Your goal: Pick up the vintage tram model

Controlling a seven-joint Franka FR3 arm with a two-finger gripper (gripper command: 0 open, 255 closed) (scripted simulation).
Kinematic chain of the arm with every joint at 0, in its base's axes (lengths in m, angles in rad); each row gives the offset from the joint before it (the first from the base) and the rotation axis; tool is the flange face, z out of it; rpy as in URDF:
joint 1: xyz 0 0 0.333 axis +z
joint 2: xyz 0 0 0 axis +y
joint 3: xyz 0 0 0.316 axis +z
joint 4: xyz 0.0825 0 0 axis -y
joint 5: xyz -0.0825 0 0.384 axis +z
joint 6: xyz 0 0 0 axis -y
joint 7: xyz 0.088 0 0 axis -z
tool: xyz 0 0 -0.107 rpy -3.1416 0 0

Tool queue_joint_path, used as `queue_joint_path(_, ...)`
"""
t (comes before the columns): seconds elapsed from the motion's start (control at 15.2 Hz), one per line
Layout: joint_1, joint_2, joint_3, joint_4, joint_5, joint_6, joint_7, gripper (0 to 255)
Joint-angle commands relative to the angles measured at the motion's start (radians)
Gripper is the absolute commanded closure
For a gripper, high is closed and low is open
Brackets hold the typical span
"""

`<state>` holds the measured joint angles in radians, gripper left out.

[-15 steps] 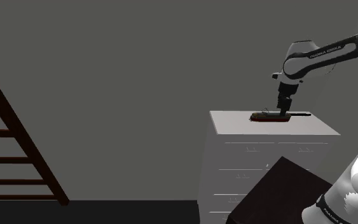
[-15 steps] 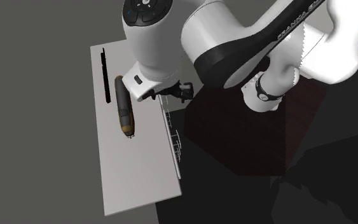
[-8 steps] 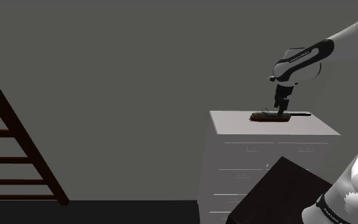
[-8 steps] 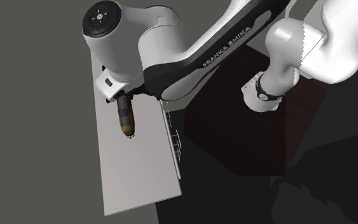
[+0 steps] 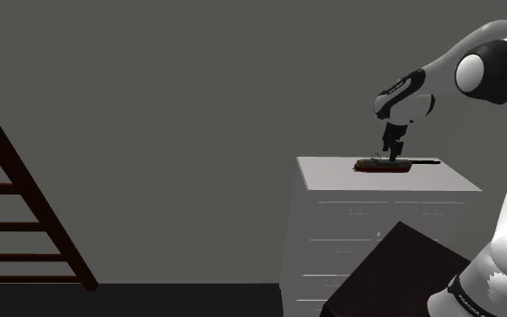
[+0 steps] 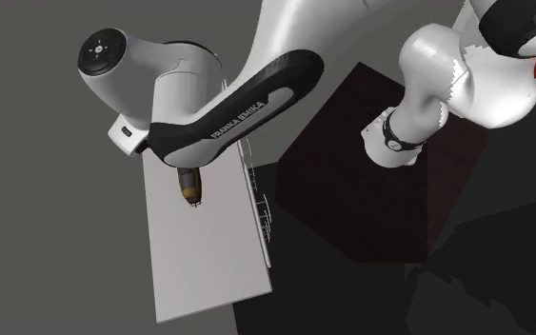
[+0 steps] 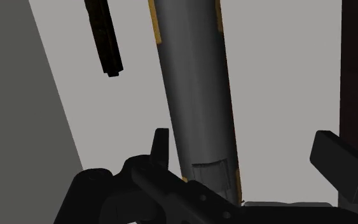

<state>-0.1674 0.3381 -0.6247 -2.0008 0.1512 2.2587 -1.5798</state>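
Black fingers [image 7: 160, 149] stand apart astride the single tram [image 7: 196, 95], not clamped on it. Its long axis runs straight away from them, one flank toward each finger. The tram lies on the white surface [image 7: 279, 76], with one thin black bar [image 7: 104, 35] farther off, alongside.

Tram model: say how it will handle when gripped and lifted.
The tram model looks rigid, so it probably won't flex. Long and narrow, it may tilt if gripped off-centre. Its smooth, rounded grey roof might let the open tool slip.
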Motion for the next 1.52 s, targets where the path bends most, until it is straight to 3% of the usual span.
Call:
queue_joint_path(0.0,-0.039,0.071,0.021,0.063,0.042,0.0,-0.056,0)
queue_joint_path(0.59,-0.064,0.138,0.053,0.046,0.088,0.077,-0.08,0)
queue_joint_path(0.66,-0.065,0.137,0.053,0.045,0.088,0.078,-0.081,255)
queue_joint_path(1.45,-0.054,0.11,0.04,0.051,0.07,0.047,-0.07,255)
